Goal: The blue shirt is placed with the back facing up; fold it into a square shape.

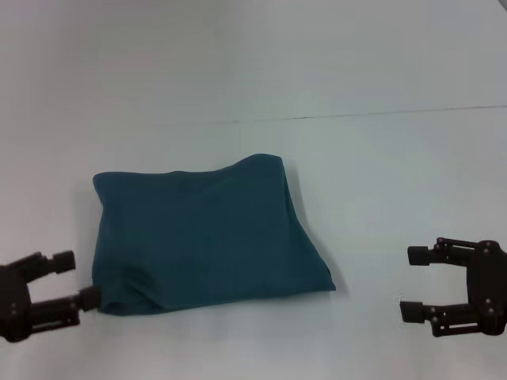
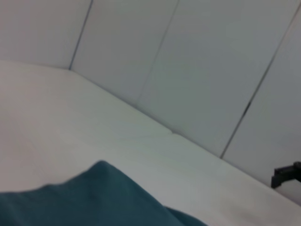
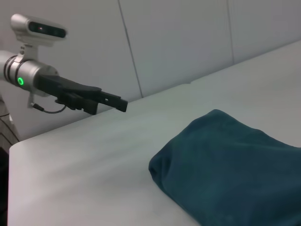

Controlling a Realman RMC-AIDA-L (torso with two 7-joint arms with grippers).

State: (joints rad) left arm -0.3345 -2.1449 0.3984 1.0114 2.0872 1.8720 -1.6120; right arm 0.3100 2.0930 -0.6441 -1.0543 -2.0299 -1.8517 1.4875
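The blue shirt point(image 1: 202, 237) lies folded into a thick, roughly square bundle in the middle of the white table; it also shows in the left wrist view point(image 2: 89, 200) and the right wrist view point(image 3: 230, 169). My left gripper point(image 1: 79, 279) is open at the shirt's near left corner, its lower fingertip right at the fabric edge, with nothing between its fingers. My right gripper point(image 1: 412, 283) is open and empty, well to the right of the shirt. The left gripper point(image 3: 110, 101) hovers above the table in the right wrist view.
The white table point(image 1: 380, 158) stretches around the shirt, with a thin seam line point(image 1: 396, 114) across it behind the bundle. Panelled walls point(image 2: 197, 70) stand behind the table.
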